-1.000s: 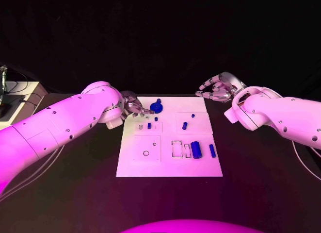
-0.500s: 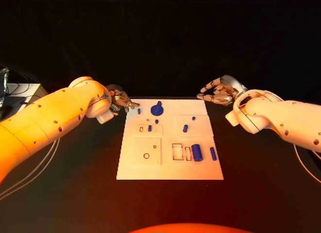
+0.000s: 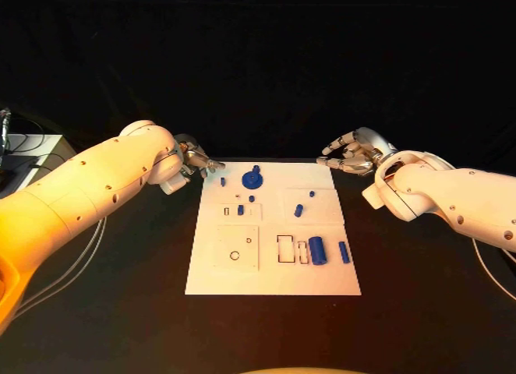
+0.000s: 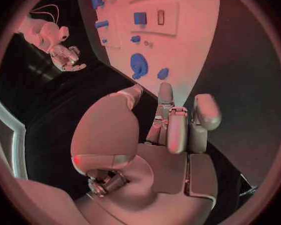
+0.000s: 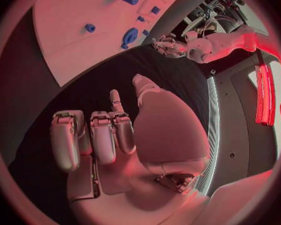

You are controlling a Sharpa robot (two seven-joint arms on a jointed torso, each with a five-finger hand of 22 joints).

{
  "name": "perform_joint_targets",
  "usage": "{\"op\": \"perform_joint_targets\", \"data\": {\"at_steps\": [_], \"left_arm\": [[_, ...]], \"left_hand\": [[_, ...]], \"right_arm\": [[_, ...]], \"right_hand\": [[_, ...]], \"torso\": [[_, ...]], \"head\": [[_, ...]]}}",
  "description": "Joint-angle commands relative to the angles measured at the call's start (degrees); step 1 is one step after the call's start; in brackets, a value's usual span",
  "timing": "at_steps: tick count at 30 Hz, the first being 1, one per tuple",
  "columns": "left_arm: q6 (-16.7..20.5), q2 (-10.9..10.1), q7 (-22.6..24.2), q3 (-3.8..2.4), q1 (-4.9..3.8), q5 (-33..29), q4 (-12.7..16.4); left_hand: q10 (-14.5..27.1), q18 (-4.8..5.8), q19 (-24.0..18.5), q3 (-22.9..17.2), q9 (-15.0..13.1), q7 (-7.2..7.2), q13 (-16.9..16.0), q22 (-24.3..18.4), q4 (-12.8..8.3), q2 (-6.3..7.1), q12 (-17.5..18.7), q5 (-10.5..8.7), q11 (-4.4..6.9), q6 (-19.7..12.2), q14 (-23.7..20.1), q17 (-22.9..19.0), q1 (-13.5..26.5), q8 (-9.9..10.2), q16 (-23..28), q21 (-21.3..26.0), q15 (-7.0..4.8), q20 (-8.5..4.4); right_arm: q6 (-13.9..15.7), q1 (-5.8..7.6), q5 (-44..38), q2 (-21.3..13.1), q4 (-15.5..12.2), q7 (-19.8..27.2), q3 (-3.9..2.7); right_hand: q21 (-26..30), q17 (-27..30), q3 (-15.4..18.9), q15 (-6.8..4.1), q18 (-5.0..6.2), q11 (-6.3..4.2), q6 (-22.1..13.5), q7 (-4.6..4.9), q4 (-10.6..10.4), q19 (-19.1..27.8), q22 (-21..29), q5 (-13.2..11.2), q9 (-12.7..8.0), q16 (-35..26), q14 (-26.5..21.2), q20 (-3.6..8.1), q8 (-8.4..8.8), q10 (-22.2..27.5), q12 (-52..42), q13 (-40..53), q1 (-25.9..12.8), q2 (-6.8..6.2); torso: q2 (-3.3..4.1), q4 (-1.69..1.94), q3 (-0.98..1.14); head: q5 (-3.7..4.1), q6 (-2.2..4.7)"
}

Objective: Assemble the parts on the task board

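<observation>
- Parts lay spread across the white task board (image 3: 273, 265), which sat flat on the black worktop (image 3: 112, 312) between the two arms.
- The left hand (image 3: 195, 164) hung just off the board's far left corner, above the dark worktop, its fingers (image 4: 178, 130) curled in toward the palm with nothing seen between them.
- Nearest that hand was a small blue piece (image 3: 222, 181), and just beyond it the round blue part with a stub on top (image 3: 252, 178); the left wrist view showed the same round part (image 4: 138, 65) ahead of the fingertips, not touching them.
- The right hand (image 3: 350, 155) hovered off the board's far right corner, well apart from every piece, its fingers (image 5: 106, 135) bent inward around empty air.
- Farther from both hands, toward the robot, lay a thick blue cylinder (image 3: 318, 249) with a slimmer blue bar (image 3: 344, 251) just beside it on the right arm's side.
- Two small blue pegs (image 3: 298, 209) sat in the board's middle band, one in each raised square; whether they were seated in holes could not be told.
</observation>
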State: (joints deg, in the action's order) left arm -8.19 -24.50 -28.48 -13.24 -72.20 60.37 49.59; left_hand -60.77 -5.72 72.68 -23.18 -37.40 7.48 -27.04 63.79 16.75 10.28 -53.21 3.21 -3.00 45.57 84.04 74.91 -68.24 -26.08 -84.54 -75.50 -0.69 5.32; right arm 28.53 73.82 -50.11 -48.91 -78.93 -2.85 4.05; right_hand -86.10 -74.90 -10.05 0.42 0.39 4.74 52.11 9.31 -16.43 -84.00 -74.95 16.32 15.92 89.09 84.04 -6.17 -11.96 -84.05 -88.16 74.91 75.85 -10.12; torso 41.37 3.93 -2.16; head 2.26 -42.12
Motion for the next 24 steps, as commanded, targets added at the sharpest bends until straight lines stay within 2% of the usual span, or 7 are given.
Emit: {"op": "perform_joint_targets", "data": {"at_steps": [1, 10, 18, 20, 24], "left_arm": [[-1.41, 1.17, 0.43, 0.56, -0.20, 1.88, -1.68], [-2.34, 2.72, 0.15, 1.53, -0.44, 1.96, -4.26], [-2.47, 3.16, 0.16, 1.91, -0.68, 0.90, -4.65], [-2.43, 3.20, 0.16, 1.95, -0.71, 0.62, -4.63], [-2.34, 3.20, 0.16, 2.00, -0.76, 0.08, -4.51]], "left_hand": [[-0.55, -0.11, 0.45, -0.26, 0.09, 0.04, 0.08, 0.25, -0.01, -0.07, -0.21, -0.29, 0.00, 0.63, 1.66, 3.68, 0.76, -0.47, -0.24, -0.35, 0.04, -0.17], [-1.28, 0.51, 2.51, -0.27, 0.23, -0.13, 0.05, 3.24, 0.04, 0.16, -0.79, -0.30, 0.13, 1.26, 2.66, 5.86, 1.72, -1.22, -1.41, -2.19, -0.05, -0.23], [-1.74, 0.70, 3.10, 2.05, 0.43, -0.38, 0.03, 4.26, 0.09, 0.62, -1.31, -0.31, 0.31, 1.44, 2.95, 6.43, 4.41, -2.02, -1.81, -2.90, -0.20, -0.37], [-1.92, 0.76, 3.28, 4.09, 0.52, -0.51, 0.05, 4.64, 0.09, 0.27, -1.50, -0.31, 0.41, 1.45, 3.03, 6.57, 5.61, -2.45, -1.92, -3.15, -0.30, -0.45], [-1.98, 0.80, 3.38, 5.11, 0.53, -0.59, 0.08, 4.84, 0.09, 0.01, -1.56, -0.31, 0.48, 1.55, 3.09, 6.70, 5.87, -2.75, -2.00, -3.28, -0.35, -0.50]], "right_arm": [[0.21, 0.12, -0.14, 0.02, -0.18, 0.70, -0.03], [0.74, 0.47, -0.22, -0.04, -0.47, 0.78, -0.09], [0.75, 0.56, -0.23, 0.14, -0.49, 0.81, -0.12], [0.73, 0.57, -0.24, 0.18, -0.46, 0.80, -0.12], [0.68, 0.58, -0.24, 0.23, -0.39, 0.77, -0.12]], "right_hand": [[0.32, -11.01, -0.02, -0.22, 0.69, -0.24, -0.43, -0.06, -0.09, -4.17, -12.04, 0.46, 0.07, -0.33, 4.98, 0.20, -0.33, -3.93, 0.22, 13.26, -0.34, 0.09], [0.39, -10.96, -0.06, -0.22, 0.70, -0.24, -0.46, -0.06, -0.07, -4.14, -11.99, 0.57, 0.07, -0.35, 4.97, 0.20, -0.34, -3.86, 0.29, 13.20, -0.32, 0.12], [0.39, -10.96, -0.06, -0.22, 0.70, -0.24, -0.46, -0.06, -0.07, -4.14, -11.99, 0.57, 0.07, -0.35, 4.97, 0.20, -0.34, -3.86, 0.29, 13.20, -0.32, 0.12], [0.39, -10.96, -0.06, -0.22, 0.70, -0.24, -0.46, -0.06, -0.07, -4.14, -11.99, 0.57, 0.07, -0.35, 4.97, 0.20, -0.34, -3.86, 0.29, 13.20, -0.32, 0.12], [0.39, -10.96, -0.06, -0.22, 0.70, -0.24, -0.46, -0.06, -0.07, -4.14, -11.99, 0.57, 0.07, -0.35, 4.97, 0.20, -0.34, -3.86, 0.29, 13.20, -0.32, 0.12]], "torso": [[0.65, 0.03, -0.30], [1.27, 0.21, -0.56], [1.44, 0.19, -0.59], [1.43, 0.16, -0.59], [1.41, 0.14, -0.56]], "head": [[0.17, 0.27], [-0.05, 0.47], [-0.20, 0.48], [-0.28, 0.46], [-0.37, 0.43]]}}
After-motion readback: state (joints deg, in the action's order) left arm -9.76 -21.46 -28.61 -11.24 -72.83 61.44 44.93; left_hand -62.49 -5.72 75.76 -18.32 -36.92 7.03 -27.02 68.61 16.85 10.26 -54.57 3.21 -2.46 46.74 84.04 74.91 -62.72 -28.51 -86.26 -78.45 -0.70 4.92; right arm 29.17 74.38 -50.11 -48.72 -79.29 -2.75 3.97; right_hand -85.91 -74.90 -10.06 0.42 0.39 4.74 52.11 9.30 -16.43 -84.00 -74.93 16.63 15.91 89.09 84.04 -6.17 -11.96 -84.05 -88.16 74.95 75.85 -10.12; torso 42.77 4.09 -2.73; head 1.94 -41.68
